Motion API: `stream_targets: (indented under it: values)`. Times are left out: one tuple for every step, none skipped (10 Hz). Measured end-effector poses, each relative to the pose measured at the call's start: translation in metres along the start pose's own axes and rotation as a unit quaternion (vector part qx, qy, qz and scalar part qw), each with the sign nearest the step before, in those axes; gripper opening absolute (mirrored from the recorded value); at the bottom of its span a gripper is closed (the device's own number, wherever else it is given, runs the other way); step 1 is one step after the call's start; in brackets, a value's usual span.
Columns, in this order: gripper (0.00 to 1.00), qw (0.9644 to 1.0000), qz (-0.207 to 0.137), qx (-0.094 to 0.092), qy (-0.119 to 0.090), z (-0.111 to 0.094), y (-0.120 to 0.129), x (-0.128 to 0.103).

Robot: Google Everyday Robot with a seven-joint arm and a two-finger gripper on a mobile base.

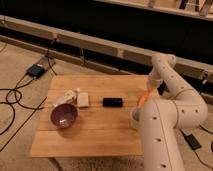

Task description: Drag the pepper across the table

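The pepper [143,98] is a small orange tapered piece near the right edge of the light wood table [95,132]. It is tilted, and its upper end meets the tip of my arm. My gripper [147,93] reaches down from the white arm at the right and is shut on the pepper's upper end. The fingers themselves are mostly hidden against the arm.
A black block [112,102] lies mid-table and a white block [83,99] sits left of it. A white bottle-like item [65,97] lies on its side above a purple bowl [63,115]. My white arm body [160,135] overlaps the table's right side. Cables and a small box [36,70] lie on the floor at left.
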Motion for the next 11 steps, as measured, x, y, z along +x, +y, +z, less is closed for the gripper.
stream_targets:
  values:
    - [0.0, 0.9999, 0.009, -0.003, -0.005, -0.005, -0.003, -0.007]
    - [0.0, 0.9997, 0.02, -0.008, -0.01, -0.01, -0.007, -0.015]
    - [0.0, 0.9992, 0.033, -0.013, -0.015, -0.016, -0.012, -0.023]
    - [0.0, 0.9987, 0.044, -0.016, -0.021, -0.02, -0.017, -0.031]
    - [0.0, 0.998, 0.054, -0.018, -0.026, -0.023, -0.022, -0.038]
    - [0.0, 0.9971, 0.066, -0.018, -0.034, -0.026, -0.03, -0.047]
    - [0.0, 0.9965, 0.072, -0.018, -0.038, -0.028, -0.035, -0.052]
    - [0.0, 0.9955, 0.082, -0.017, -0.046, -0.03, -0.041, -0.059]
    - [0.0, 0.9939, 0.093, -0.018, -0.055, -0.033, -0.048, -0.069]
    - [0.0, 0.9927, 0.102, -0.017, -0.061, -0.034, -0.055, -0.075]
    - [0.0, 0.9914, 0.111, -0.016, -0.067, -0.034, -0.061, -0.081]
